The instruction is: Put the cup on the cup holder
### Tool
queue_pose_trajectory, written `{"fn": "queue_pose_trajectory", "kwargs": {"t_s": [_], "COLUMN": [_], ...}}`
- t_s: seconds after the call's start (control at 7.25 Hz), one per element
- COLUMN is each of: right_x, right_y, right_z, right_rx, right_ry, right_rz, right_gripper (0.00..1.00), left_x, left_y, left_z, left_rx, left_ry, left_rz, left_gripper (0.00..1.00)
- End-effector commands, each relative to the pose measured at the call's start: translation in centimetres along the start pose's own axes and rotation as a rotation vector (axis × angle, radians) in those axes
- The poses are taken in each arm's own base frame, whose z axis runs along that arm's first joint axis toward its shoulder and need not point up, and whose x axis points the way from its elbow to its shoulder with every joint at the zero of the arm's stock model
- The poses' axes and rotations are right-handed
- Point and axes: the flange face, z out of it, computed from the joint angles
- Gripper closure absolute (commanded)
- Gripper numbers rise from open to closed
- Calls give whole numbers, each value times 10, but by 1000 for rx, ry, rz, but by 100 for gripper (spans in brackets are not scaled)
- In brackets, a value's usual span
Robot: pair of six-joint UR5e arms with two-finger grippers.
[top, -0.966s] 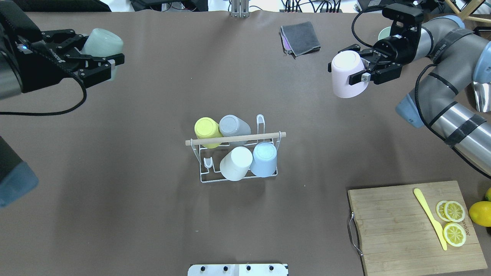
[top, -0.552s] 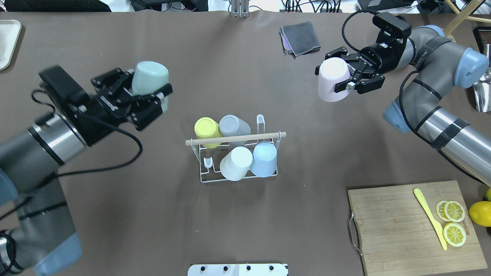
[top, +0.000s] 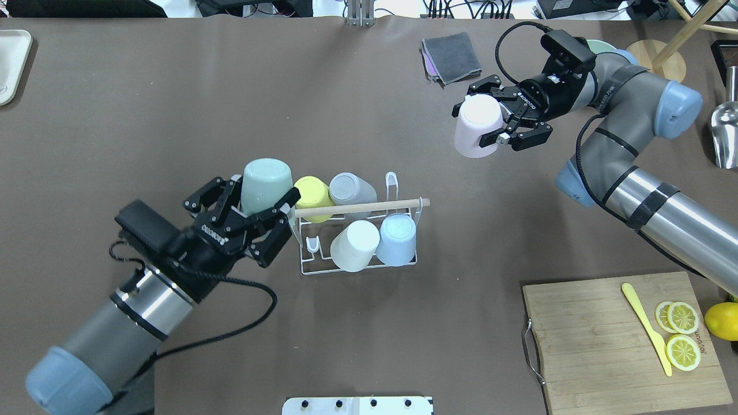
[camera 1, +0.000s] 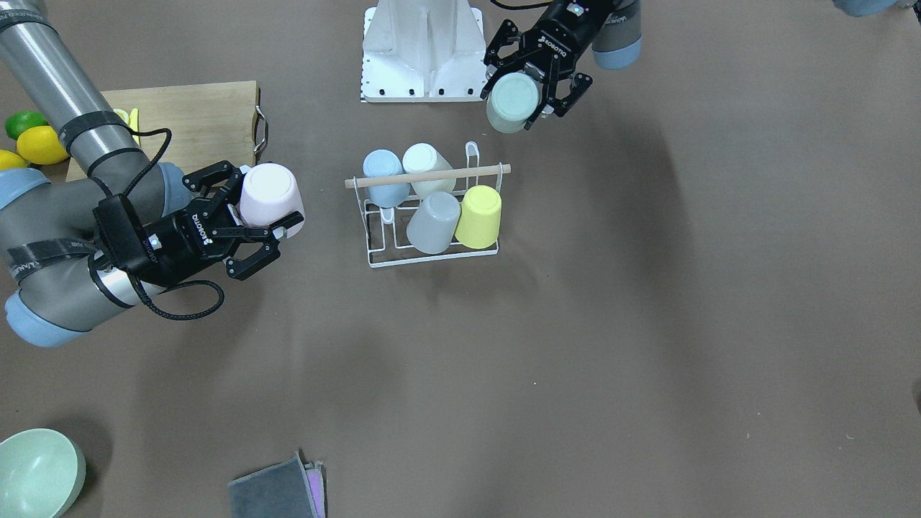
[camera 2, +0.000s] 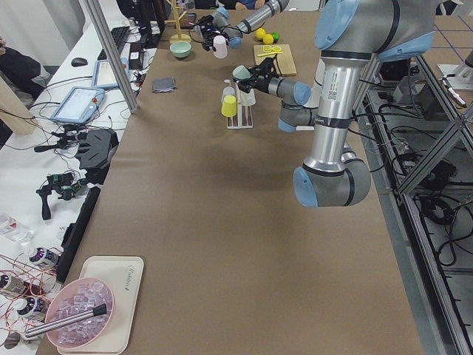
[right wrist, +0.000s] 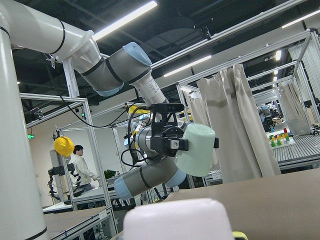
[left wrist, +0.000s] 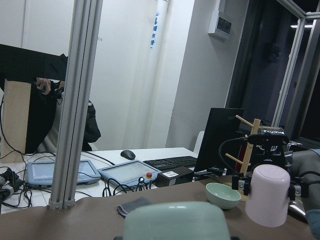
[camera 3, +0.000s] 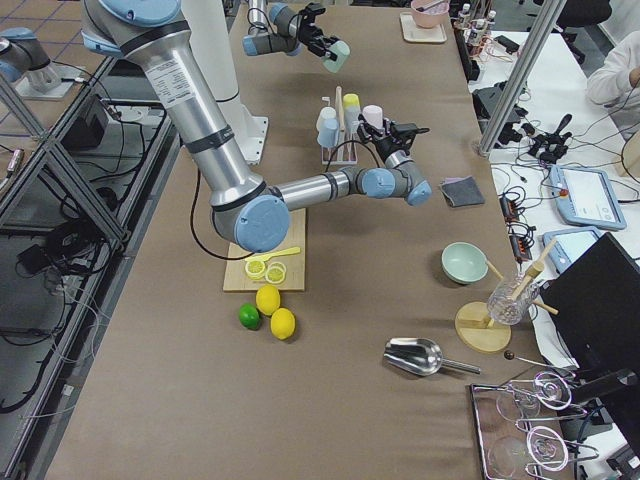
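left gripper [top: 265, 199] clenched on mint cup [top: 266, 176], bottom up, raised near cup holder [top: 369, 205] left end | cup holder mid-desk [top: 173, 115], carries yellow, grey, white, blue cups | right gripper [top: 484, 122] grasping pink cup [top: 474, 138], raised, well apart from holder

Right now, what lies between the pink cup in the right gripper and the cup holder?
Nothing: in the overhead view only bare brown table separates the pink cup from the cup holder.
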Motion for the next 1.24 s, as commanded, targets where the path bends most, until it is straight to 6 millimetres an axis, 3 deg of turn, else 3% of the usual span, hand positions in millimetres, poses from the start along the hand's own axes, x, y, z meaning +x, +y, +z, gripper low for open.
{"fn": "queue_pose_trajectory", "kwargs": {"t_s": [0.0, 0.41, 0.55, 1.1], "right_x": [21, 29, 26, 28], "right_y": [8, 21, 34, 81], "right_z": [21, 57, 69, 125], "right_rx": [20, 54, 60, 81], "right_ry": [-9, -44, -57, -110], "right_rz": [-64, -84, -92, -44], "right_gripper": [66, 66, 66, 66], "left_x": [24, 33, 36, 38], "left_y": [21, 24, 21, 40], "left_z": [-25, -29, -24, -24], "left_rx": [4, 10, 22, 5], "left_ry": [-65, -89, -92, 31], "left_rz": [55, 59, 50, 12], "left_gripper": [100, 100, 100, 100]}}
